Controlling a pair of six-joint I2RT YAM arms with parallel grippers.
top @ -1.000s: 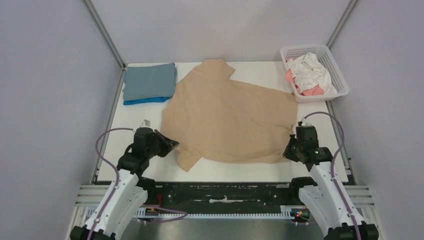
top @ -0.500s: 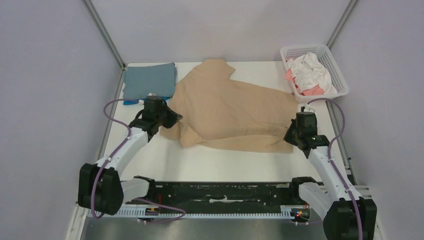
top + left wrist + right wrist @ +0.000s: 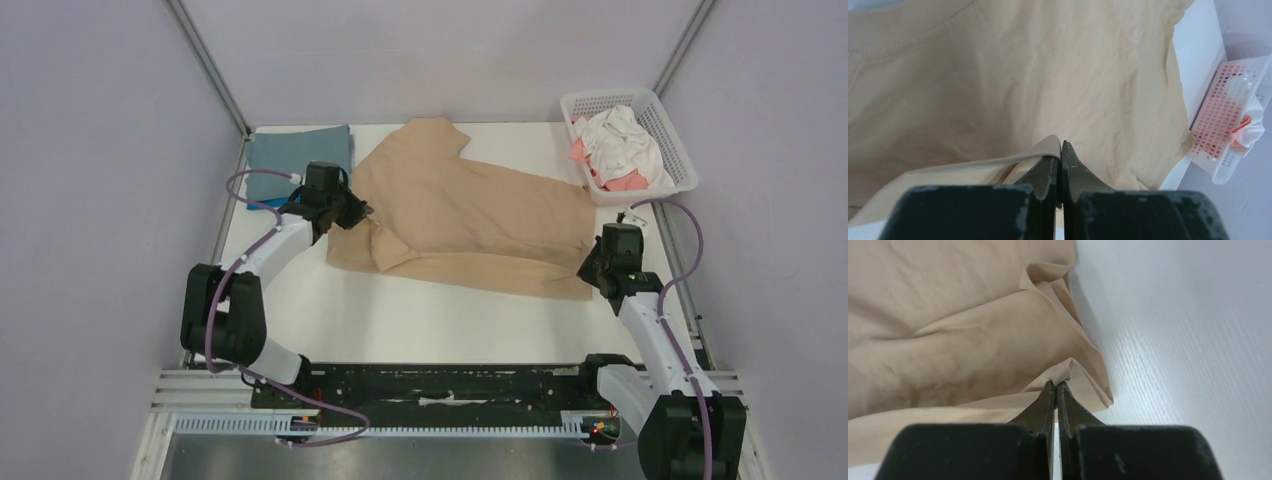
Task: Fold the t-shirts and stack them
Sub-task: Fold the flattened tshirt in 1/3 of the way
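The tan shirt [image 3: 470,215] is spread across the middle and far part of the white tabletop [image 3: 430,320]. One sleeve is pointed toward the back wall. The near part of the shirt is doubled over on itself, so that a long fold is formed along its near side from left to right.

The left claw [image 3: 353,212] is placed at the left end of that fold. In the left wrist view its fingers [image 3: 1070,167] are seen pressed together, and a thin edge of the tan cloth is pinched between them. The rest of the shirt is spread out beyond the tips.

The right claw [image 3: 590,272] is placed at the right end of the fold, near the right edge of the tabletop. In the right wrist view its fingers [image 3: 1043,407] are likewise closed, and a small peak of tan cloth is gripped at their tips. Rumpled layers of cloth are seen to the left of the tips, and bare tabletop to the right.

A folded grey-blue shirt [image 3: 295,155] is laid at the far left corner, on top of a bright blue shirt [image 3: 258,205], of which only a strip is shown along the near edge. The left arm is stretched close beside this stack.

A white basket [image 3: 665,120] is set at the far right corner, just beside the tan shirt. White shirts [image 3: 625,140] and coral-pink shirts [image 3: 625,183] are heaped in it, unfolded.
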